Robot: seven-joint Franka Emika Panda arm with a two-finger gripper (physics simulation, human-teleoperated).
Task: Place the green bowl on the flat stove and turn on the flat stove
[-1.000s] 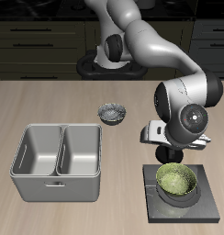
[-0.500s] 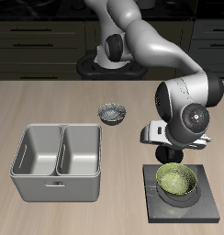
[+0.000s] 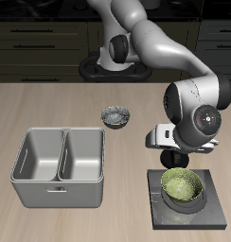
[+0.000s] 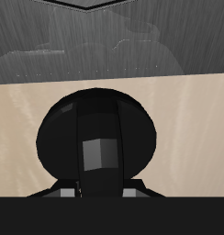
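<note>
Exterior view: green bowl [image 3: 183,186] sits on flat stove [image 3: 210,209]; fingers hidden, spread perhaps unknowable.

we count: bowls 2 – one green bowl [image 3: 183,186], one grey-white bowl [image 3: 115,116] | stoves 1 – the flat stove [image 3: 214,206] | metal trays 1 – a tray [image 3: 32,191] with 2 basins | tables 1 [image 3: 51,104] | robot arms 1 [image 3: 155,43]
</note>
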